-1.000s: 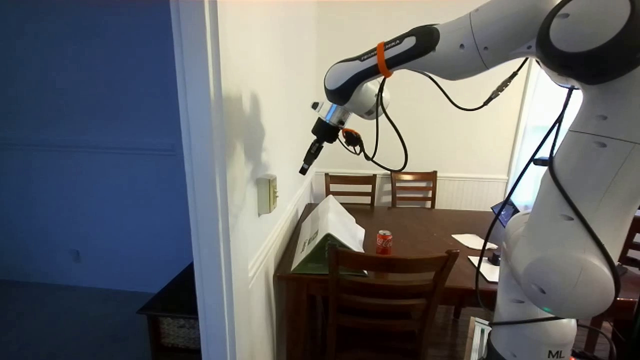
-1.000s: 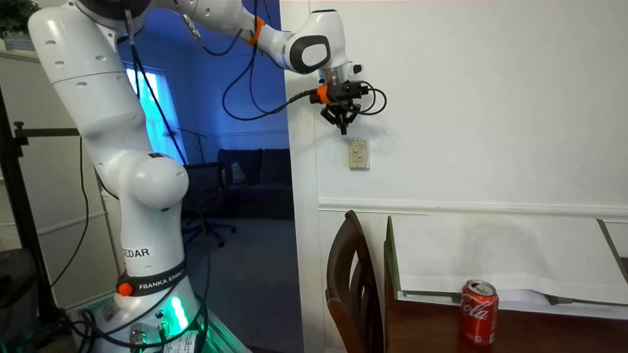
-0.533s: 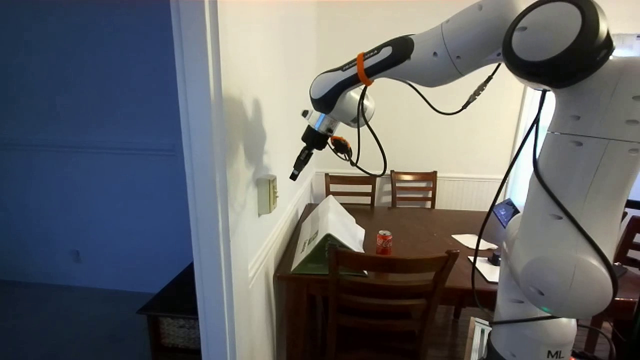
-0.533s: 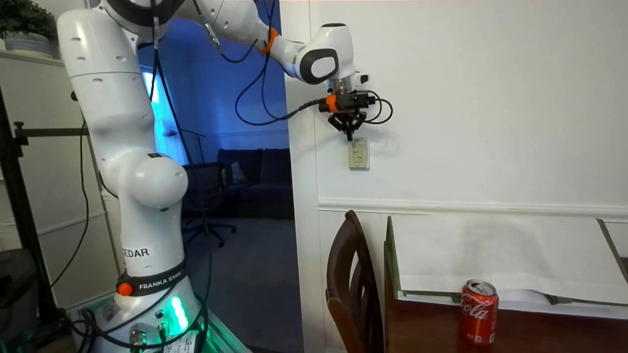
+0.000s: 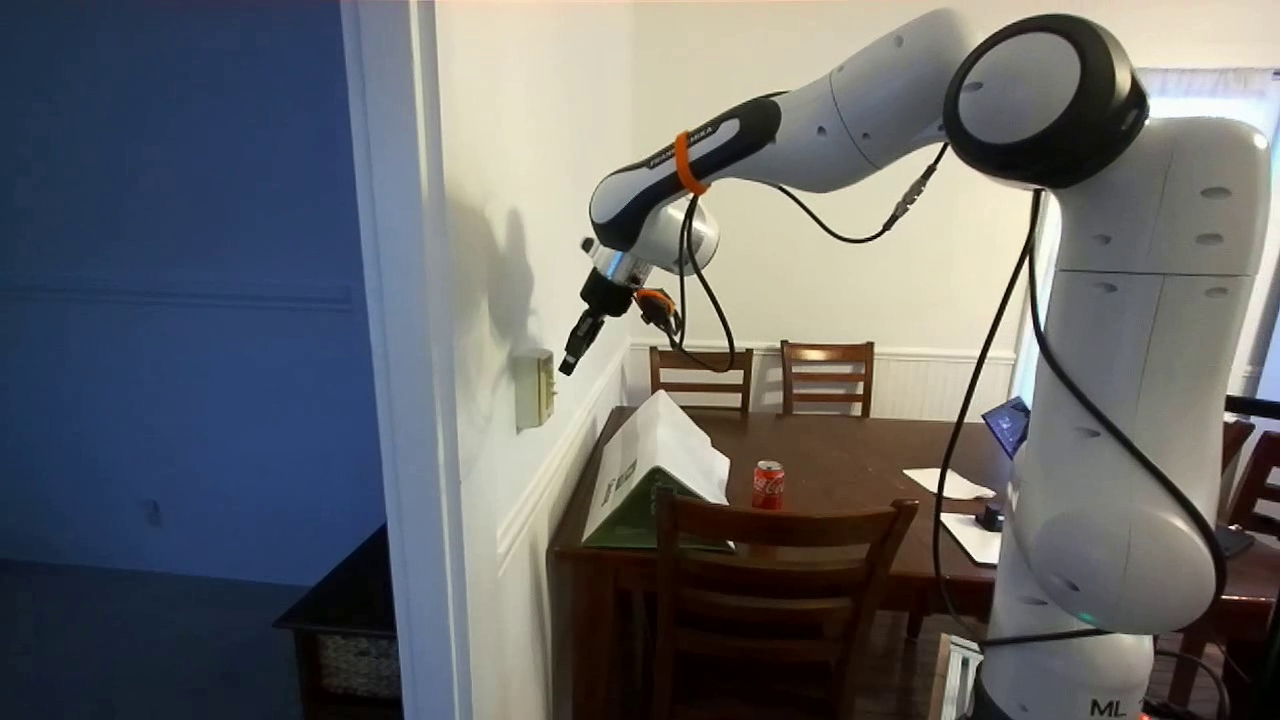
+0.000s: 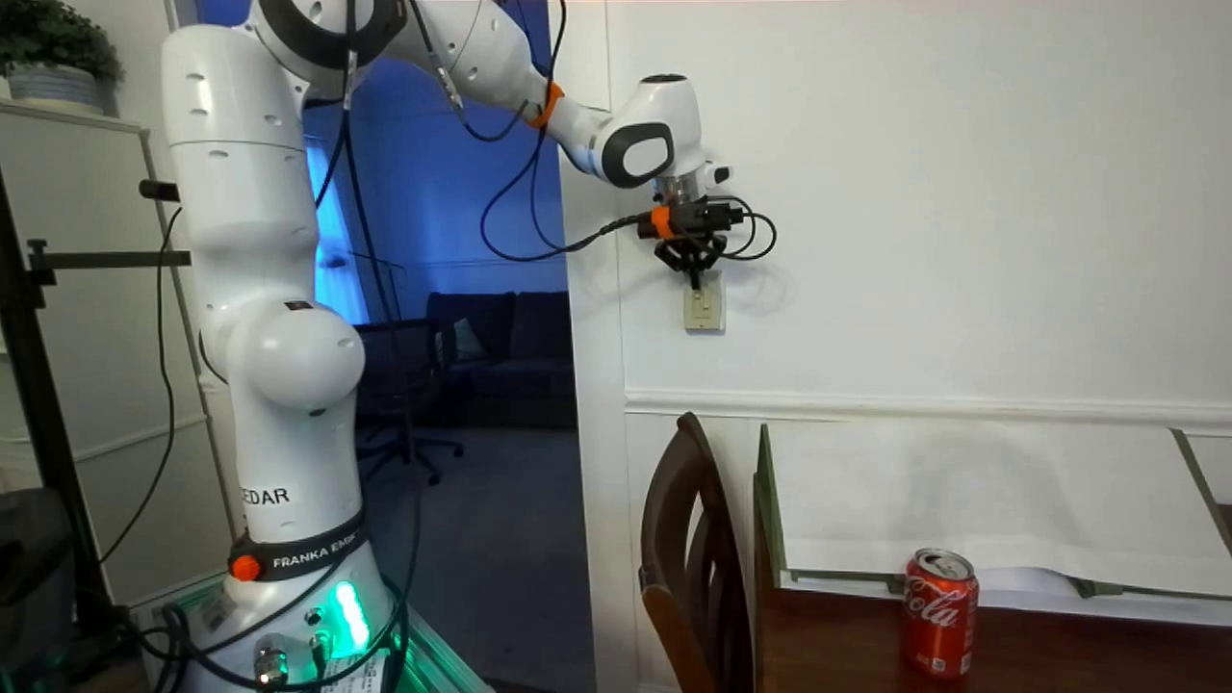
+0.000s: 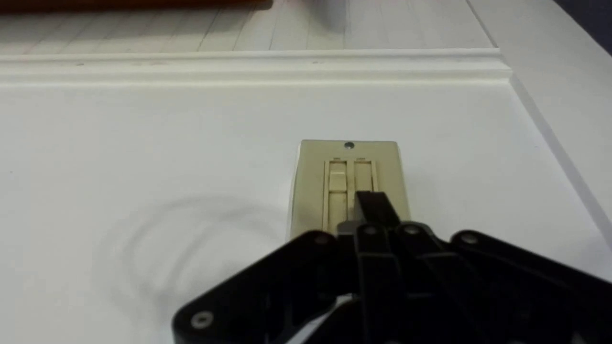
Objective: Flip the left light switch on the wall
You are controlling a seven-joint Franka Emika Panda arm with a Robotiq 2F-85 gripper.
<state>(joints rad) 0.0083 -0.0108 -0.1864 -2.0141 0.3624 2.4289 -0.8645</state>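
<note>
The cream switch plate (image 5: 537, 395) is fixed upright on the white wall (image 6: 914, 212); it also shows in an exterior view (image 6: 705, 313). The wrist view looks upside down, so the left switch's slot (image 7: 363, 176) stands on its right side; the left toggle itself is hidden behind my fingertips. The other slot shows a slider (image 7: 337, 179). My gripper (image 7: 375, 205) is shut and empty, its tips over the left switch's slot. In an exterior view the gripper (image 5: 567, 369) points down towards the plate with a small gap. It overlaps the plate's top in an exterior view (image 6: 695, 285).
A white trim edge (image 5: 405, 350) borders a doorway to a blue-lit room. Below the plate are a chair rail (image 6: 914, 406), a wooden chair (image 6: 698, 539), a table (image 5: 830, 450) with a leaning white board (image 6: 1001, 500), and a red can (image 6: 940, 616).
The arm has swung toward the wall. My shut gripper has moved down and closer to the switch plate, from above it to in front of its upper part.
</note>
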